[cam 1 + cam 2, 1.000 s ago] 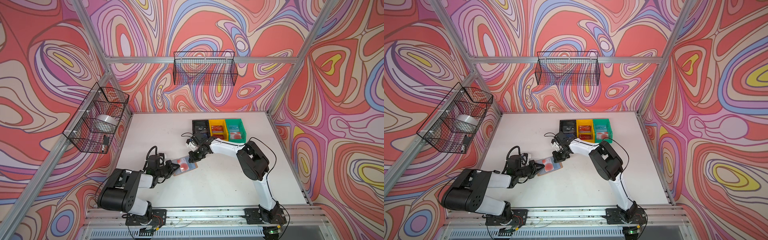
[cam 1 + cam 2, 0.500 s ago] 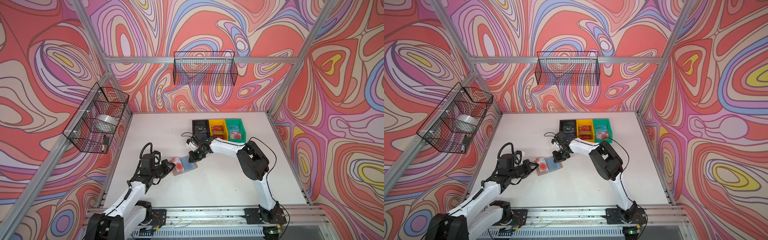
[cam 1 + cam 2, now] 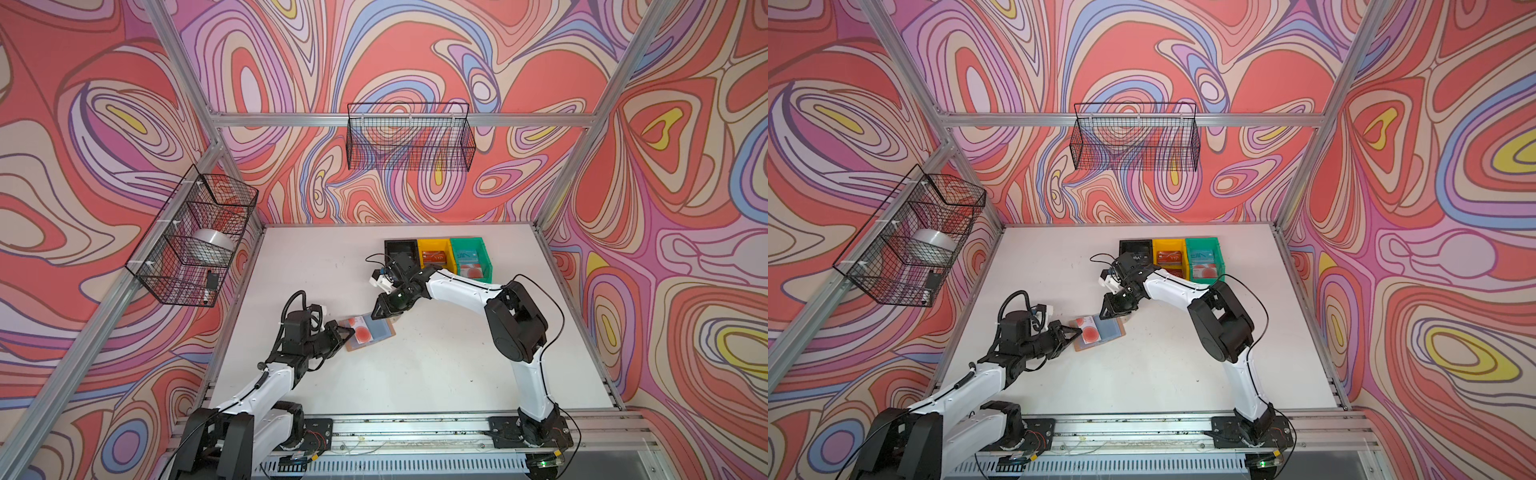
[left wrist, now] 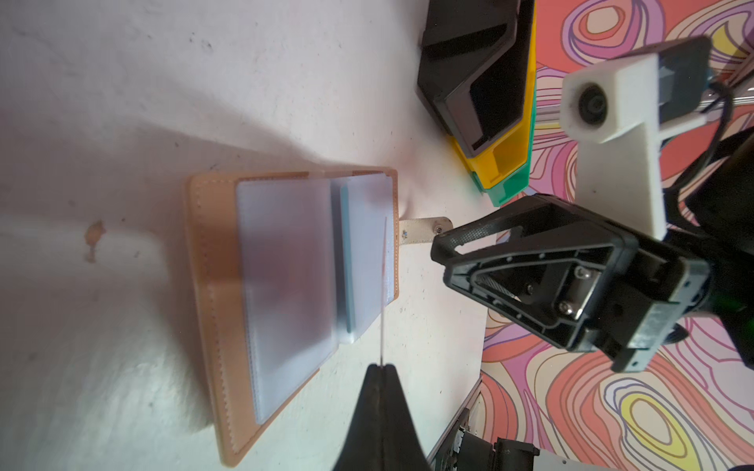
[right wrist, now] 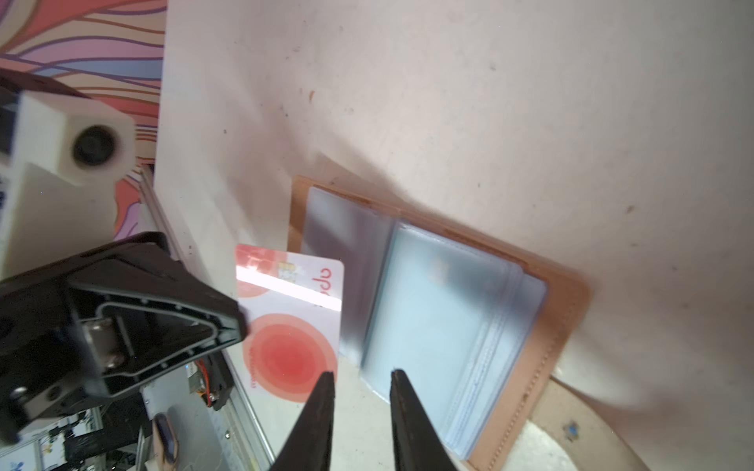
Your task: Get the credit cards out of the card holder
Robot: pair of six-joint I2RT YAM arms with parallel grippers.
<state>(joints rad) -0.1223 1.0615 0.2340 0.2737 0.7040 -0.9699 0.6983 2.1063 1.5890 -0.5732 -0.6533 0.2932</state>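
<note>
We find the holder (image 3: pixel 384 329) lying open and flat on the table (image 3: pixel 436 365), left of centre in both top views, tan cover down and bluish sleeves up. Its strap tab (image 4: pixel 424 230) sticks out from the edge nearest the right arm.

Left gripper (image 3: pixel 351 330): jaws together, clamped on one long edge of the card (image 3: pixel 362 333), which is pale with a red circle. In the left wrist view the card (image 4: pixel 383 285) shows only as a thin line running out from the closed tips (image 4: pixel 381 369) over the sleeves on the tab side. In the right wrist view its full outline is visible (image 5: pixel 293 326); the far edge overlaps the nearest sleeve from in front, so it is out of the pocket. We cannot tell whether it touches the sleeve.

Right gripper (image 3: pixel 376 316): jaws apart, a narrow gap between the tips (image 5: pixel 361 373), nothing in it. In the right wrist view one finger (image 5: pixel 322 391) stands in front of the card's red circle, the other in front of the edge of the sleeve stack. In both top views the tips hang over the far edge of the holder (image 3: pixel 1111 328), near the middle fold. We cannot tell whether they touch it.

Black (image 3: pixel 401 249), yellow (image 3: pixel 434 253) and green (image 3: pixel 469 257) bins sit in a row at the back, well apart from the holder.
</note>
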